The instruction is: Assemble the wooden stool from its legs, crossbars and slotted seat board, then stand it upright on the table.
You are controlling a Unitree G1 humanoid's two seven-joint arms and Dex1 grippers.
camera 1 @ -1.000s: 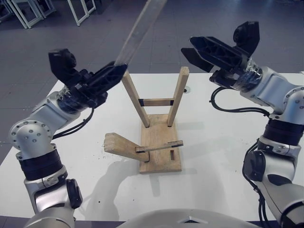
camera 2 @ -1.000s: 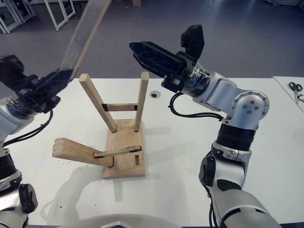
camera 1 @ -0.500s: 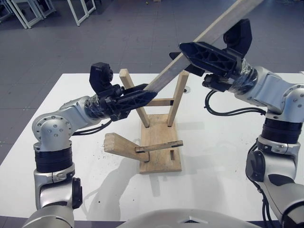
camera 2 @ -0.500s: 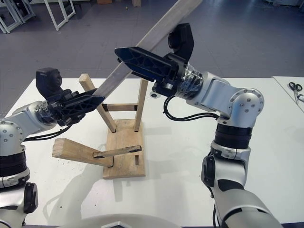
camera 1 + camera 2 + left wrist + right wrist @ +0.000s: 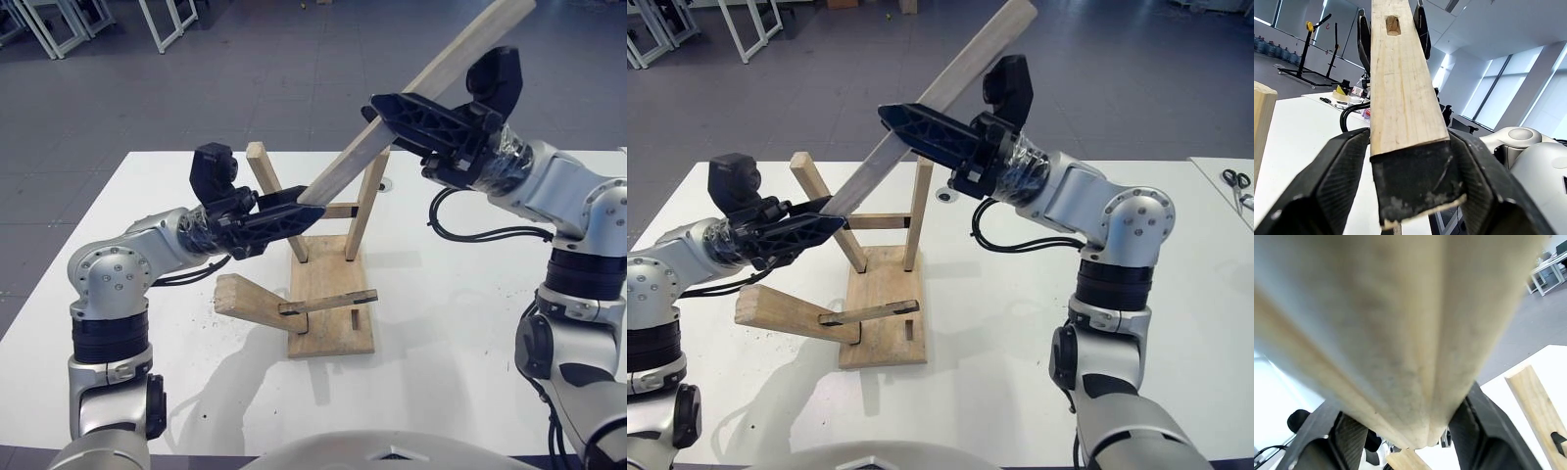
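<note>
Left claw [image 5: 309,199] clamps the loose leg [image 5: 441,69] at frame centre, right claw [image 5: 384,110] grips it higher; I think two holds keep it steady for slotting.

white table [image 5: 441,294] carries seat board [image 5: 328,274], 3 fitted legs
</note>
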